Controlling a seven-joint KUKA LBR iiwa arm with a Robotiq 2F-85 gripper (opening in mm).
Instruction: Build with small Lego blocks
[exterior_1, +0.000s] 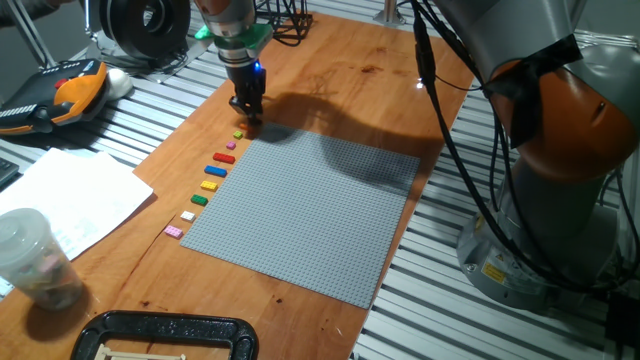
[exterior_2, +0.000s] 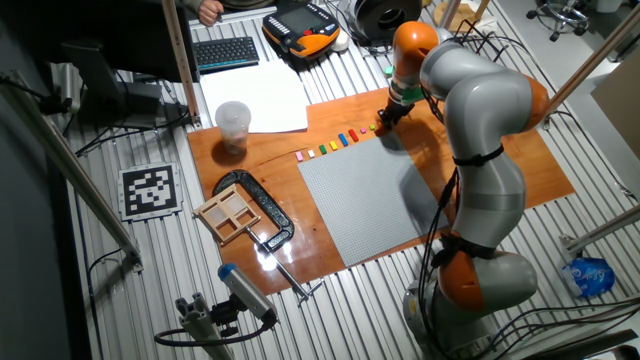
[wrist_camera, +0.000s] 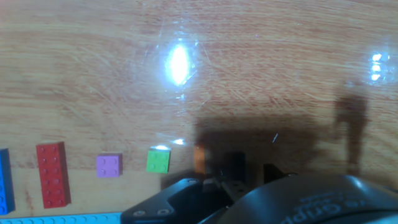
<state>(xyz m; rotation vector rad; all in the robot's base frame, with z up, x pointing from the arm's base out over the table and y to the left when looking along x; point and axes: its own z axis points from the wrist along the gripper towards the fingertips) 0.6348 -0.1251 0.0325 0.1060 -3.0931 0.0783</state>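
A large grey studded baseplate (exterior_1: 310, 215) is lying on the wooden board (exterior_1: 350, 80), while a clear plastic cup (exterior_1: 32, 258), white paper sheets (exterior_1: 70, 195) and a black clamp (exterior_1: 165, 335) are sitting nearby.

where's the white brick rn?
In the one fixed view the white brick lies on the wooden board left of the grey baseplate, second from the near end of the brick row, between the pink brick and the green brick.
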